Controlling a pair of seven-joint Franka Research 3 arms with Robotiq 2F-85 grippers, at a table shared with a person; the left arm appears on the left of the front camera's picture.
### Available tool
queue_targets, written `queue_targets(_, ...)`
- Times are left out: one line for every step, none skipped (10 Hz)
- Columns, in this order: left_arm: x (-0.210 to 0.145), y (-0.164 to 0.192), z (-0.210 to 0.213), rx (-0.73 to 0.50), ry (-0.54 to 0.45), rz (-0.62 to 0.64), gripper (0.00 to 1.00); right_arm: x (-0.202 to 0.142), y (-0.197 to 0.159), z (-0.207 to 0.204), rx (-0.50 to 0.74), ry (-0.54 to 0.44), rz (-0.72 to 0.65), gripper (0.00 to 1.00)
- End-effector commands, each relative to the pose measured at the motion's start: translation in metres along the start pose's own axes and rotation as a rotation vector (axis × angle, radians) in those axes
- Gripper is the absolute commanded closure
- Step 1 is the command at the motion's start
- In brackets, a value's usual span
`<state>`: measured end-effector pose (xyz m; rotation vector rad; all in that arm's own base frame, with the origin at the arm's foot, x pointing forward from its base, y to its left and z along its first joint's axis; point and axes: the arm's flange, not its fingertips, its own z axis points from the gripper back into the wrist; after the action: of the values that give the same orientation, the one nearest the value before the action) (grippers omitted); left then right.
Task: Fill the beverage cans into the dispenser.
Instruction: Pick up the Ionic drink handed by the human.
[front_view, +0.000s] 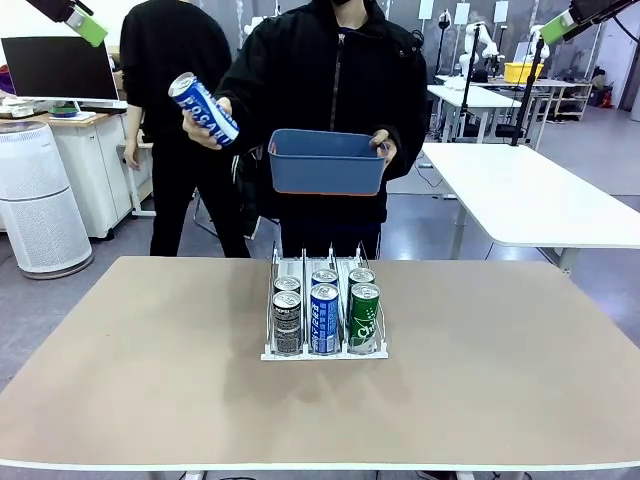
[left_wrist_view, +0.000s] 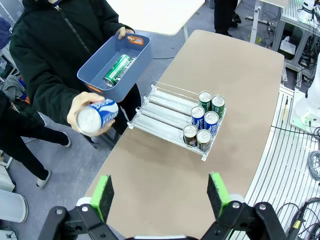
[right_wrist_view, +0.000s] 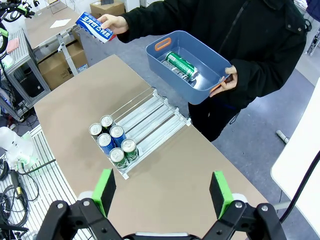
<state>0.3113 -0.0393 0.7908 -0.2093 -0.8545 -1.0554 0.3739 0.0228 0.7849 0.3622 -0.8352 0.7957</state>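
Note:
The dispenser (front_view: 304, 264) stands mid-table with several beverage cans (front_view: 324, 318) at its front: dark ones in the left lane, blue-and-white in the middle, green on the right. A person at the far side holds up a blue-and-white can (front_view: 203, 110) in one hand and a blue bin (front_view: 327, 162) in the other. A green can (left_wrist_view: 117, 70) lies in the bin (left_wrist_view: 95, 75). My left gripper (left_wrist_view: 161, 195) hangs open high above the table, as does my right gripper (right_wrist_view: 162, 192); both are empty. The rear of the lanes (right_wrist_view: 150, 117) is bare.
Bare tan tabletop (front_view: 140, 360) surrounds the dispenser on all sides but the rear. Beyond the far edge stand a white air purifier (front_view: 38, 195) at the left and a white table (front_view: 530, 195) at the right. A second person (front_view: 175, 60) stands behind.

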Motion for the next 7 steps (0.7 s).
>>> queue_targets(-0.0002, 0.0008, -0.0008, -0.011, -0.010, 0.003, 0.00, -0.0011, -0.0011, -0.0015, -0.006, -0.005, -0.003, 0.00)
queue_targets(-0.0002, 0.0008, -0.0008, -0.011, -0.010, 0.003, 0.00, -0.0011, -0.0011, -0.0015, -0.006, -0.005, -0.003, 0.00)
queue_targets(-0.0002, 0.0008, -0.0008, -0.011, -0.010, 0.003, 0.00, -0.0011, -0.0011, -0.0015, -0.006, -0.005, -0.003, 0.00)
queue_targets(-0.0002, 0.0008, -0.0008, -0.011, -0.010, 0.003, 0.00, -0.0011, -0.0011, -0.0015, -0.006, -0.005, -0.003, 0.00)
queue_targets(-0.0002, 0.0008, -0.0008, -0.011, -0.010, 0.003, 0.00, -0.0011, -0.0011, -0.0015, -0.006, -0.005, -0.003, 0.00)
queue_targets(-0.0002, 0.0008, -0.0008, -0.011, -0.010, 0.003, 0.00, -0.0011, -0.0011, -0.0015, -0.006, -0.005, -0.003, 0.00)
queue_targets(-0.0002, 0.0008, -0.0008, -0.011, -0.010, 0.003, 0.00, -0.0011, -0.0011, -0.0015, -0.006, -0.005, -0.003, 0.00)
